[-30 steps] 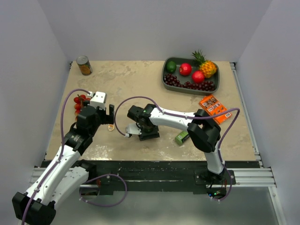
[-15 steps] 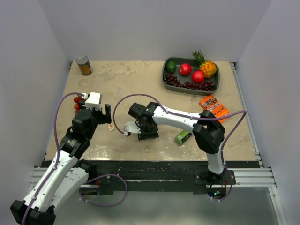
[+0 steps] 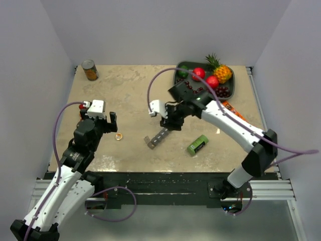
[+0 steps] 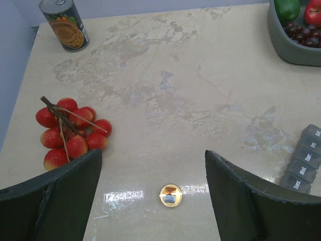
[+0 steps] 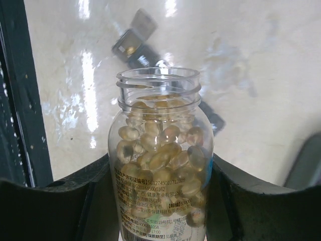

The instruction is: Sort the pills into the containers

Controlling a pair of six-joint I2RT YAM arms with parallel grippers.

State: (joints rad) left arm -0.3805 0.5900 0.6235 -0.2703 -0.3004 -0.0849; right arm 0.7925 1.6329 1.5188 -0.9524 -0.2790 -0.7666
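Observation:
My right gripper (image 3: 173, 123) is shut on a clear uncapped bottle (image 5: 159, 80) packed with yellowish pills (image 5: 163, 145), held above the table near the middle. Below it lies the grey strip of containers (image 3: 157, 139), aslant on the table; it shows behind the bottle in the right wrist view (image 5: 131, 41) and at the right edge of the left wrist view (image 4: 304, 160). My left gripper (image 3: 113, 123) is open (image 4: 153, 163), and a small gold cap (image 4: 170, 195) lies on the table between its fingers, touching neither. The cap (image 3: 119, 136) sits left of the strip.
A bunch of red fruit (image 4: 70, 133) lies by the left finger. A tin can (image 3: 90, 70) stands at the back left. The dark fruit tray (image 3: 233, 85) is at the back right, just behind the right arm. A green cylinder (image 3: 197, 144) lies right of the strip.
The right arm has risen and swung back and to the right with the bottle, uncovering the strip. The left arm has barely moved.

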